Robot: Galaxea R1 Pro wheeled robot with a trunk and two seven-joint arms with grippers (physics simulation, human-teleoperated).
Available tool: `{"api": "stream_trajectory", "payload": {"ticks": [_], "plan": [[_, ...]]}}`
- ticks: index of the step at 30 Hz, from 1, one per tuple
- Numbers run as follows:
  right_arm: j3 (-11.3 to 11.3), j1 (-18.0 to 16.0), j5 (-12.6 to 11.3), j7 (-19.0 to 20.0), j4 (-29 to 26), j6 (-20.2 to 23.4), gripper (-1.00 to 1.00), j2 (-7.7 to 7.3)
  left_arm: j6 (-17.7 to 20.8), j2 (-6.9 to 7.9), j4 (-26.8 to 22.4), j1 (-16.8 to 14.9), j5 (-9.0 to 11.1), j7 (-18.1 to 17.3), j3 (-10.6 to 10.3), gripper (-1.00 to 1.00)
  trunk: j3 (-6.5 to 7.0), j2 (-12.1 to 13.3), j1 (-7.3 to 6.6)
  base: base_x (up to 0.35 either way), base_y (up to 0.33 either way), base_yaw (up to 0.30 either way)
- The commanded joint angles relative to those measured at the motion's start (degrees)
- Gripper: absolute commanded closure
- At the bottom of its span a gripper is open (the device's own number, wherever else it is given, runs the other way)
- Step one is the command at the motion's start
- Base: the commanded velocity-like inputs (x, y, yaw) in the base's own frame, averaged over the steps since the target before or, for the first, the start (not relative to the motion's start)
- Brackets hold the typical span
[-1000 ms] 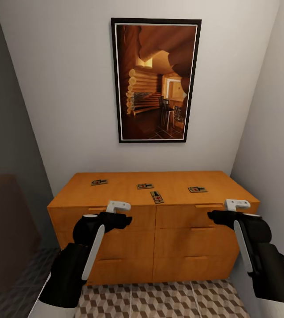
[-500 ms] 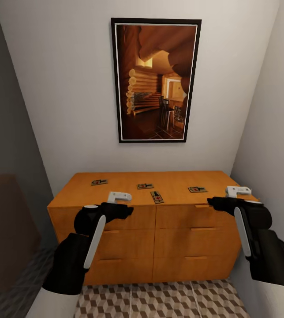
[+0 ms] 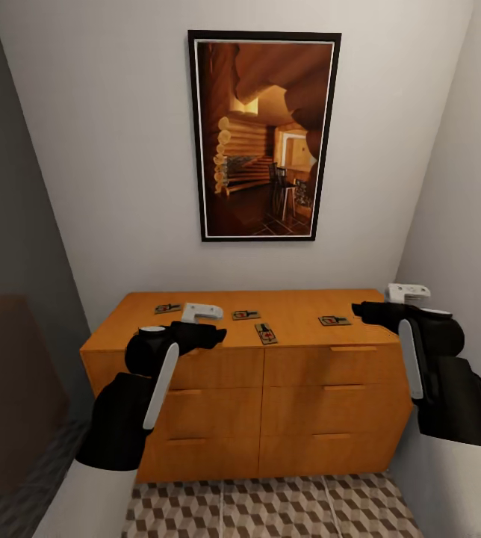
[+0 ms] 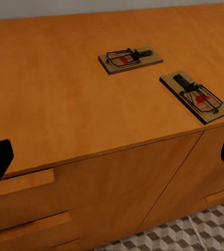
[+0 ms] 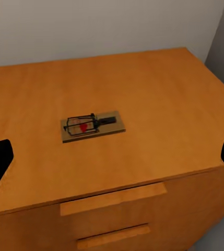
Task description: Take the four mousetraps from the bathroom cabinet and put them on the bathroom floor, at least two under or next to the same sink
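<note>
Several mousetraps lie on top of the orange wooden cabinet (image 3: 196,366) with drawer fronts: one at the far left (image 3: 168,308), one in the middle (image 3: 246,314), one near the front edge (image 3: 266,333), one at the right (image 3: 334,320). My left gripper (image 3: 214,336) hovers open at the cabinet's front edge, left of the middle traps (image 4: 131,57) (image 4: 195,97). My right gripper (image 3: 360,310) is open just right of the right trap (image 5: 93,125). Both hold nothing. The cube-patterned bathroom floor (image 3: 270,508) shows below the cabinet. The sink is out of view.
The cabinet stands in a narrow alcove between a dark wall at the left (image 3: 9,187) and a pale wall at the right (image 3: 464,187). A framed picture (image 3: 263,134) hangs on the back wall above it.
Both arms have risen: the left gripper from the top drawer front to the cabinet's top edge, the right gripper higher still, now level with the right trap. The traps have not moved.
</note>
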Motion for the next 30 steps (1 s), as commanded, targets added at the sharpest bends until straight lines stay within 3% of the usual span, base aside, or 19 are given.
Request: {"api": "stream_trajectory", "payload": {"ticks": [1,12,20,27,30], "plan": [[0.04,-0.70,0.15,0.02,-0.02,0.26,-1.00,0.01,0.27,0.03,-0.03,-0.38,0.00,-0.05,0.02,-1.00,-0.07,-0.04,0.00,0.000,0.000,0.000],[0.19,-5.96,-0.21,0.03,0.30,0.26,-1.00,0.60,0.43,0.74,-0.03,-2.29,-0.62,0.09,0.04,-1.00,-0.07,-0.04,0.00,0.000,0.000,0.000],[0.27,-6.94,-0.45,-0.10,0.86,0.26,-1.00,0.78,0.47,1.72,0.27,-3.71,-0.56,0.01,0.07,-1.00,-0.07,-0.04,0.00,0.000,0.000,0.000],[0.30,-7.22,-0.55,-0.26,3.57,0.26,-1.00,0.99,0.46,2.77,2.29,-6.80,-0.20,-0.96,0.22,-1.00,-0.07,-0.04,0.00,0.000,0.000,0.000],[0.30,-7.25,-0.45,-0.29,5.25,0.26,-1.00,1.41,0.44,3.90,3.99,-8.19,-0.11,-2.59,0.38,-1.00,-0.07,-0.04,0.00,0.000,0.000,0.000]]}}
